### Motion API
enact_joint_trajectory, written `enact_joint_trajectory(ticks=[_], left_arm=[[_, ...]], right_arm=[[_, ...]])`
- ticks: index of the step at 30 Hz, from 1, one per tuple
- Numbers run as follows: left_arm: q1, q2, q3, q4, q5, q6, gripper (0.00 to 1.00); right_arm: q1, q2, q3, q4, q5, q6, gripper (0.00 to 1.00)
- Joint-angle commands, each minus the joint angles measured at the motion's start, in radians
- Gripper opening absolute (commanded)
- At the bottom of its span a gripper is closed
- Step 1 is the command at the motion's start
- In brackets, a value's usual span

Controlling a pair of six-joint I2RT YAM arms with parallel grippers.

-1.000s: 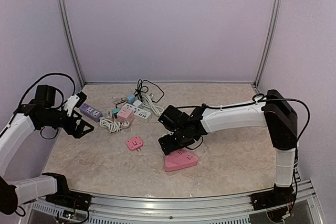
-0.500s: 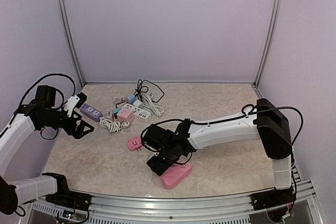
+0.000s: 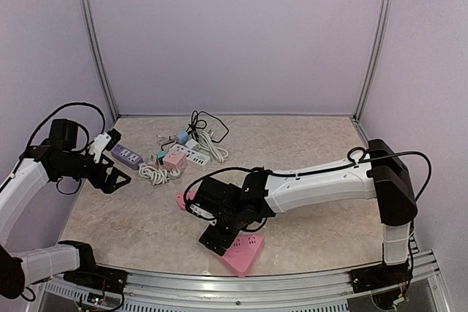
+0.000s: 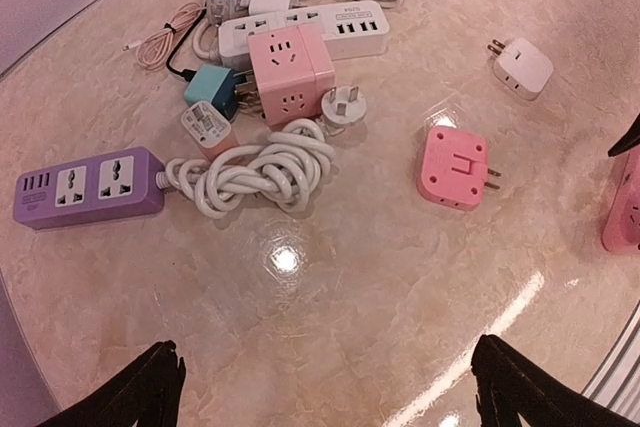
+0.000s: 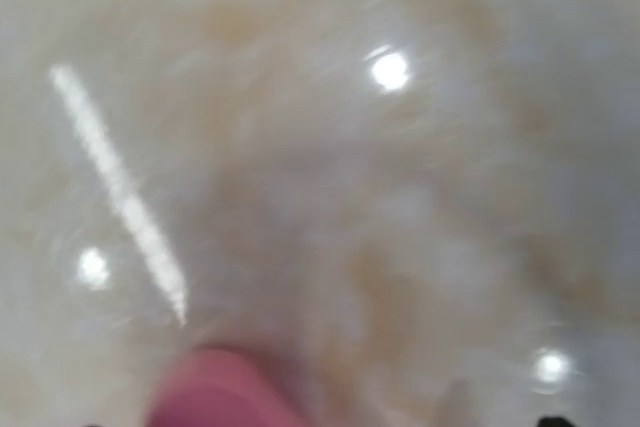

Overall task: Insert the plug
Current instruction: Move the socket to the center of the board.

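A: Black left fingers [image 4: 158, 392], gripping anything?
B: No, spread wide, empty, near the purple power strip [image 4: 88, 185]. Pink plug [image 4: 455, 167] lies loose on the surface [image 4: 330, 287].
A: And the right fingers [image 3: 217, 238]?
B: At the pink socket block [image 3: 247, 256]; grip unclear.

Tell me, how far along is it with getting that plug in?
Nothing looks plugged in yet: the small pink plug lies loose on the table, prongs bare. In hand: the right gripper is down beside the pink socket block near the front edge; whether it grips it, I cannot tell. The left gripper hangs open and empty. Left: pick up the plug and push it into a socket.
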Motion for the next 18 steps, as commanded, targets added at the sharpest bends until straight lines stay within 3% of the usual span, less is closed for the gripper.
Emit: enact_joint_trajectory(ticks=[1, 9, 18], left_arm=[[0.006, 0.004, -0.019, -0.005, -0.010, 0.014, 0.99], [0.006, 0.001, -0.021, -0.006, -0.011, 0.014, 0.99], [0.006, 0.008, -0.024, -0.002, -0.010, 0.015, 0.99]], right_arm=[[-0.049, -0.074, -0.056, -0.001, 0.033, 0.051, 0.93], [-0.079, -0.085, -0.177, 0.072, -0.112, 0.145, 0.93], [-0.019, -0.143, -0.285, 0.109, -0.143, 0.273, 0.91]])
